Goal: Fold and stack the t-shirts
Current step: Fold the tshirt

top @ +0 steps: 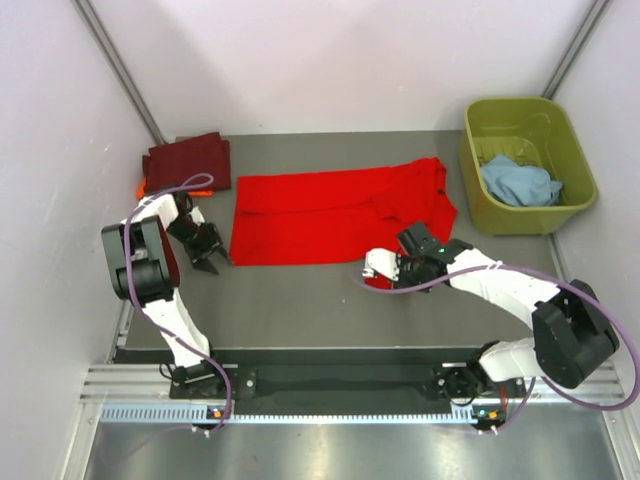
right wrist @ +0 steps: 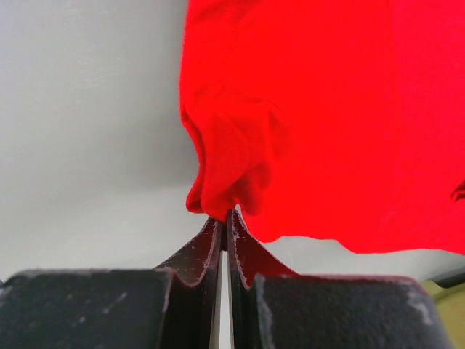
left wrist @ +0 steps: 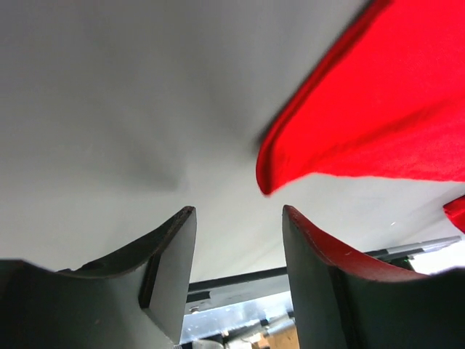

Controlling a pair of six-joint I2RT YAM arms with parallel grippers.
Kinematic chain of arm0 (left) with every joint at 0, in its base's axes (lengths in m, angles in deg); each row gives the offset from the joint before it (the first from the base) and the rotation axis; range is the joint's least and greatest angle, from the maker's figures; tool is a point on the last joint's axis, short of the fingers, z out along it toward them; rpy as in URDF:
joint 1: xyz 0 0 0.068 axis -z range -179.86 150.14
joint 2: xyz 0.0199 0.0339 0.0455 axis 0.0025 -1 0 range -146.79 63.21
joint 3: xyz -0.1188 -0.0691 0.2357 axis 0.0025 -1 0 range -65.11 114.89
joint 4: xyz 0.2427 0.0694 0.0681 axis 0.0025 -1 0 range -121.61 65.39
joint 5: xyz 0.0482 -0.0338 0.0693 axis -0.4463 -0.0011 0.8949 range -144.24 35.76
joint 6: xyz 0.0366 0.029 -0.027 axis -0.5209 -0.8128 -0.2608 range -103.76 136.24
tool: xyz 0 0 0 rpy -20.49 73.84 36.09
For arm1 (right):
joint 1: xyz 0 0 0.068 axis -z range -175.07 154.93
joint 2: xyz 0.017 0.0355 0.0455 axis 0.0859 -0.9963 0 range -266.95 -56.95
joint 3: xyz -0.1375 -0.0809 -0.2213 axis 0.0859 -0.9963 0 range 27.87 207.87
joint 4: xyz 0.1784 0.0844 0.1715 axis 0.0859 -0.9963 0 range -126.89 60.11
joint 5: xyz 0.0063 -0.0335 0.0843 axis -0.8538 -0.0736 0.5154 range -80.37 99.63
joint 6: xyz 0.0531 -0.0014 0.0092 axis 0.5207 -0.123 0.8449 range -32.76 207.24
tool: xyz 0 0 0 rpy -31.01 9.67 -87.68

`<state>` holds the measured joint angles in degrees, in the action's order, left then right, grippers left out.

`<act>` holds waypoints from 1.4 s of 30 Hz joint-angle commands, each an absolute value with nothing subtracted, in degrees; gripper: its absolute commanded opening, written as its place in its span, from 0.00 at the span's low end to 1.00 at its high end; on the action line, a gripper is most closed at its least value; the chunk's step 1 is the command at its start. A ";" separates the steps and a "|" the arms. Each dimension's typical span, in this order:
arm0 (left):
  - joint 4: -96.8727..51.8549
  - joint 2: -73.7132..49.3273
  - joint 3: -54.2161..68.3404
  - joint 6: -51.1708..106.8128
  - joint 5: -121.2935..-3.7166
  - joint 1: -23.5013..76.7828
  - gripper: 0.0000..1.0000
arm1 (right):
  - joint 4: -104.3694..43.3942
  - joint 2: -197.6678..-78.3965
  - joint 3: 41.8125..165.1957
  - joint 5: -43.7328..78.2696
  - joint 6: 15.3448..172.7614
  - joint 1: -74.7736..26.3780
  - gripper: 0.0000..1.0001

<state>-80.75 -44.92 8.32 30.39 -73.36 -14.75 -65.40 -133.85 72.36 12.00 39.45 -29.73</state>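
**Red shirt: one corner pinched, one corner free**

Right pincer [right wrist: 224, 218]: jaws all but closed on a small bunch of the red t-shirt [top: 330, 215], held at the very tips. The rest of the shirt lies flat on the table [top: 300, 300], spreading ahead of this pincer.

Left pincer [left wrist: 238, 211]: jaws standing apart with nothing between them. The shirt's near corner sits just ahead and slightly to the right, not touching either jaw.

Risks, as I judge them:
- The right hold is thin. A lift or a brisk pull could slide the cloth out of the tips.
- Only one side is held. If the right arm moves alone, the shirt likely drags askew and bunches instead of folding along a clean line.
- The left pincer could close on bare table beside the corner and miss it. It needs to move forward and right first.
- Cloth is rumpled just ahead of the right pincer. That lump may get carried into the fold.

Count:
- T-shirts: four.
  - Red: one, spread between the two pincers.
  - Maroon t-shirt [top: 188, 160]: one, folded, beyond the left pincer.
  - Orange t-shirt [top: 141, 188]: one, only a sliver showing beneath the maroon.
  - Light blue t-shirt [top: 518, 183]: one, crumpled, well beyond the right pincer.
- Tub [top: 480, 205]: one, olive green, holding the light blue shirt.
- Pincers: two.
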 commanded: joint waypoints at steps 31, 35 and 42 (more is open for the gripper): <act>-80.86 -44.63 16.45 27.67 -83.94 -14.89 0.00 | -59.87 -133.59 80.78 9.89 43.56 -19.33 0.00; -81.04 -42.78 17.51 26.70 -85.62 -14.98 0.00 | -58.64 -134.73 83.32 9.89 44.70 -17.40 0.00; -81.13 -46.64 24.35 25.82 -88.43 -14.71 0.00 | -55.56 -139.12 90.61 8.32 45.49 -14.59 0.00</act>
<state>-81.01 -45.47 20.06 27.25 -85.66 -14.75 -59.43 -137.68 85.54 9.79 44.43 -15.87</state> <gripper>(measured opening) 0.013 0.011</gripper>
